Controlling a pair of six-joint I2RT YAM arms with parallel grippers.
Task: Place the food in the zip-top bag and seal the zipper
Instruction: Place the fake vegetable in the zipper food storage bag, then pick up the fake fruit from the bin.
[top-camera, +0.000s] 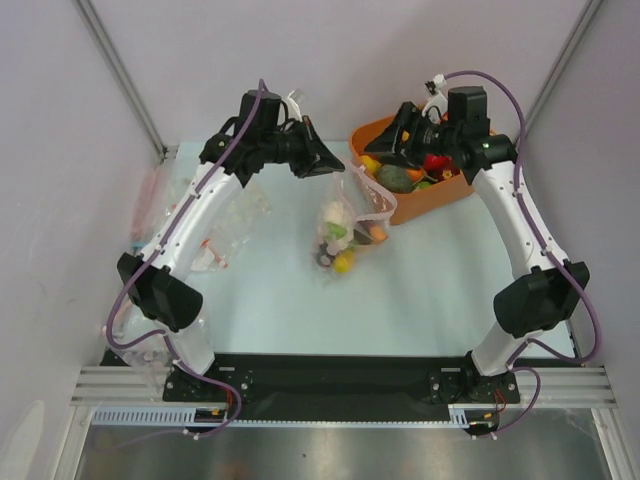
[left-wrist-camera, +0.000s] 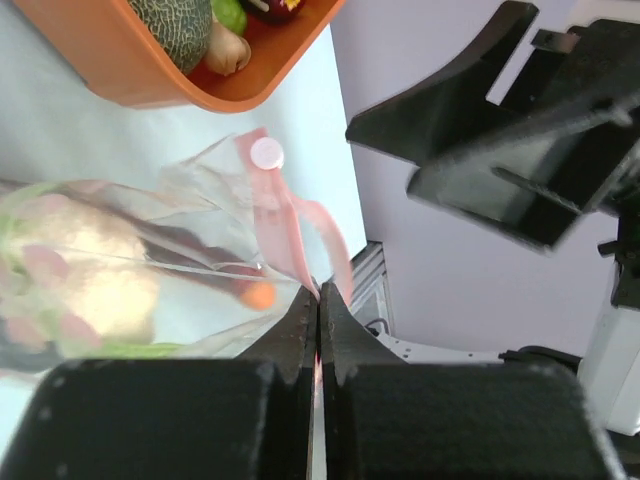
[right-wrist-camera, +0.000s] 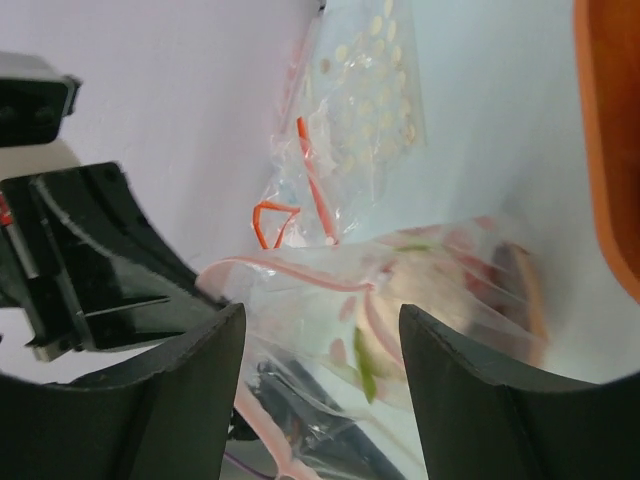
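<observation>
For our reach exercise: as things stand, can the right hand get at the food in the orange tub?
Probably yes: the right hand, open, hangs over the orange tub, and the food there lies uncovered.

No words, numbers or signs can be read anywhere here. A spare clear bag (right-wrist-camera: 345, 110) has some red marks (right-wrist-camera: 272, 222) on it, but they are too blurry to read as letters.
</observation>
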